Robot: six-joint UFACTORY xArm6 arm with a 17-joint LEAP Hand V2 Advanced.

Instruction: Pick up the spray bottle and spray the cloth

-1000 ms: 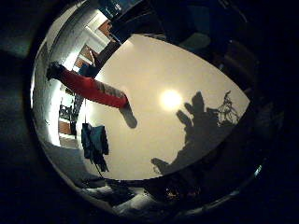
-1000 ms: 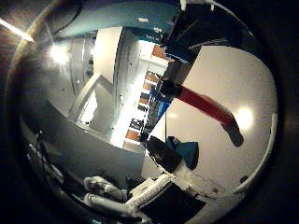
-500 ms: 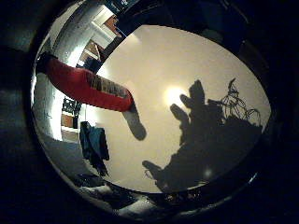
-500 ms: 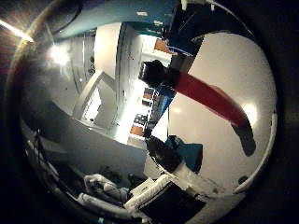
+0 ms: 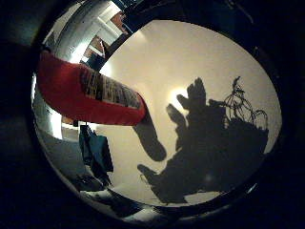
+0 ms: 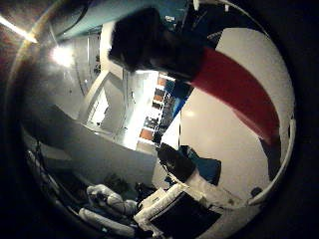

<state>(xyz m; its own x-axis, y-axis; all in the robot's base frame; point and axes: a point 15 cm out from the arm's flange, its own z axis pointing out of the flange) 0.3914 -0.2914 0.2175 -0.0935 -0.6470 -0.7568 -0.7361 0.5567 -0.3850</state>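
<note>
A red spray bottle (image 5: 90,95) with a printed label stands on the white table (image 5: 190,62) and fills much of both views, so it is close to my palm. Its black spray head (image 6: 149,42) tops the red body. A dark blue cloth (image 5: 97,152) lies on the table beside the bottle, near the table's edge. Part of my right hand (image 6: 169,199) shows as a white and black finger reaching out straight over the cloth's side. The hand's shadow (image 5: 209,143) on the table has spread fingers. Nothing is held.
The table's rim curves just past the cloth. Beyond it are room walls, a lit doorway (image 6: 149,119) and shelving. A bright ceiling light (image 6: 62,55) glares, and a light spot reflects on the table beside the shadow.
The bottle has grown much larger in both views as the palm came closer to it. The hand's shadow on the table has grown too. Bottle and cloth stay put.
</note>
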